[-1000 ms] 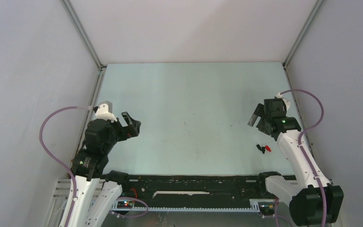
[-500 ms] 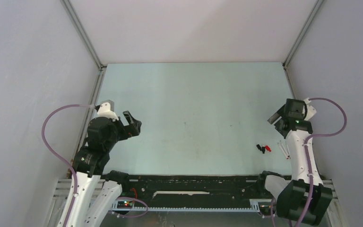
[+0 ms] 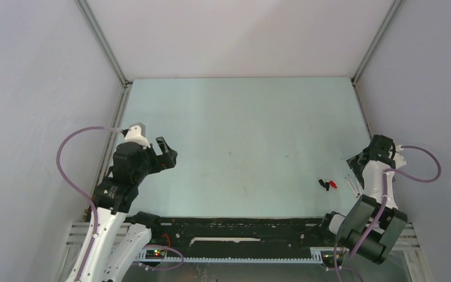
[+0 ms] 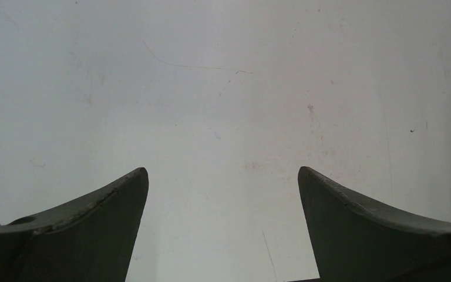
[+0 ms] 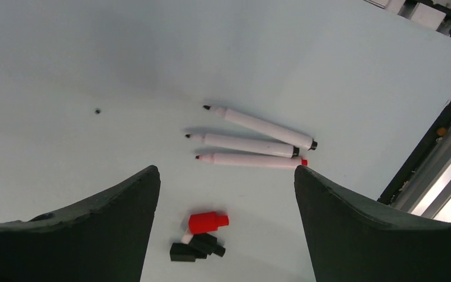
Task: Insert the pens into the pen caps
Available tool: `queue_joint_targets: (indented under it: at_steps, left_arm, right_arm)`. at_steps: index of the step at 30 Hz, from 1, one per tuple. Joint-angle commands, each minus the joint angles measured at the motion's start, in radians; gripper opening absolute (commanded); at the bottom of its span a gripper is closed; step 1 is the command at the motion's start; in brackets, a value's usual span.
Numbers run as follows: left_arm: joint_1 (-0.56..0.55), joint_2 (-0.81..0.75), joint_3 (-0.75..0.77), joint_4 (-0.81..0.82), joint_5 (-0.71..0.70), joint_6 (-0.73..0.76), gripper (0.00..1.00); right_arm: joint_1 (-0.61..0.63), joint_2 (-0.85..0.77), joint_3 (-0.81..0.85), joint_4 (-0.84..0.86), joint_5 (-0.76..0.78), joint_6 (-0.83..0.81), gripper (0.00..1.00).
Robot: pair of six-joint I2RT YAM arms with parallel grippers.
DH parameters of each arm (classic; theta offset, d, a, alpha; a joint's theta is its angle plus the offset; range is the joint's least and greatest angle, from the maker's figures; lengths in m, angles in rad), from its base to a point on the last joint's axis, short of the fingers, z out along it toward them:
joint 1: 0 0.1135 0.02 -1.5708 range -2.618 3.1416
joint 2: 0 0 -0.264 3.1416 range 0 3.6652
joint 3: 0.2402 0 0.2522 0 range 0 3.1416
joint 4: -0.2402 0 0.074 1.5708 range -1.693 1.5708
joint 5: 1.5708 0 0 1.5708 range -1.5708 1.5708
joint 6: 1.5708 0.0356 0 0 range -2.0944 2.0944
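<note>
Three uncapped white pens [image 5: 249, 144] lie side by side on the table, tips pointing left in the right wrist view; two have black ends and one [image 5: 249, 160] has a red end. Below them lies a small cluster of caps: one red cap [image 5: 207, 222] and two black caps [image 5: 197, 248]. In the top view the caps [image 3: 327, 184] and pens [image 3: 351, 183] lie near the right edge. My right gripper [image 5: 226, 176] is open and empty above them, fingers on either side of the caps. My left gripper [image 3: 165, 154] is open and empty at the far left, shown over bare table in its wrist view [image 4: 223, 173].
The pale table [image 3: 241, 129] is walled by white panels on three sides. A black rail [image 3: 241, 226] runs along the near edge. A metal frame edge [image 5: 440, 158] lies just right of the pens. Purple cables loop from both arms.
My right arm has swung from left of the pens to the table's right edge, turning its gripper over the pens and caps. My left gripper has barely moved.
</note>
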Motion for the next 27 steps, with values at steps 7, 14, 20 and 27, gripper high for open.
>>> queue_joint_targets:
  at_steps: [7, 14, 20, 27]
  left_arm:
    - [-0.015, 0.005, -0.005, -0.004, -0.031, -0.004, 1.0]
    - [-0.016, 0.008, -0.006, -0.006, -0.037, -0.006, 1.0]
    - [-0.018, 0.009, -0.005, -0.007, -0.035, -0.006, 1.0]
    - [-0.018, 0.009, -0.005, -0.007, -0.033, -0.005, 1.0]
  right_arm:
    - [-0.112, 0.101, -0.02, 0.119, -0.034, -0.004, 0.82]
    - [-0.117, 0.158, -0.026, 0.14, -0.046, -0.004, 0.81]
    - [-0.13, 0.206, -0.029, 0.144, -0.037, 0.011, 0.81]
    - [-0.149, 0.215, -0.038, 0.149, -0.027, 0.02, 0.81]
